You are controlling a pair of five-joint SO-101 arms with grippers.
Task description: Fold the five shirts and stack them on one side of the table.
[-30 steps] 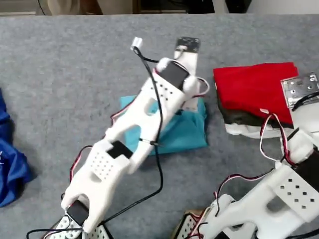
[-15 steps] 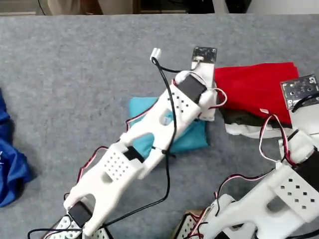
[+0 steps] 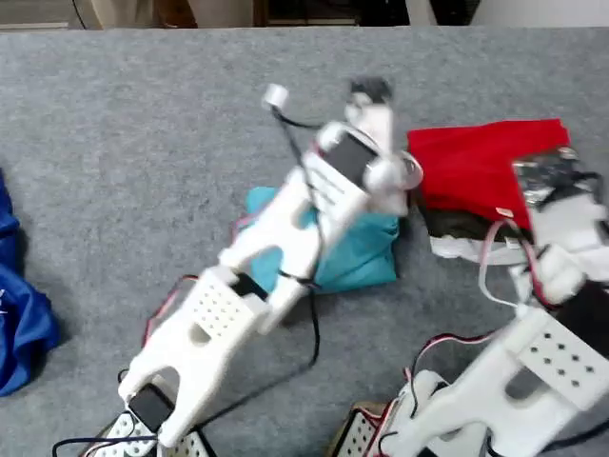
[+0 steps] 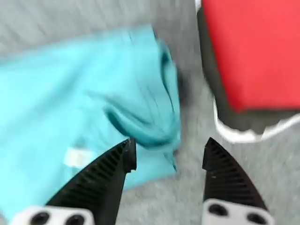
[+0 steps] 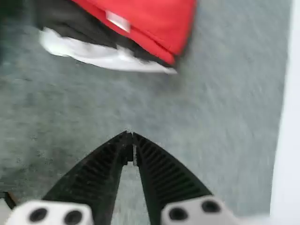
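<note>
Hovering with the left gripper (image 4: 169, 145) over the rumpled edge of the teal shirt (image 4: 70, 93), jaws spread wide, clamped on nothing. Pointing one finger (image 4: 108, 173) down over teal cloth and the other over bare grey table (image 3: 143, 124), in the gap toward the stack. Found folded near the table's middle in the high view, partly under the left arm (image 3: 276, 248), just beside the stack; cannot tell whether touching it. Piled on the side of the right arm (image 3: 514, 381): red shirt (image 3: 476, 162) on top, dark shirt (image 3: 455, 227) beneath, white shirt (image 3: 466, 250) lowest, with its edge poking out. Holding the right gripper (image 5: 131, 136) above bare table near the stack's corner, tips pressed together, nothing between them. Crumpled at the table's left edge, well apart from everything else: blue shirt (image 3: 19, 324), unfolded.
</note>
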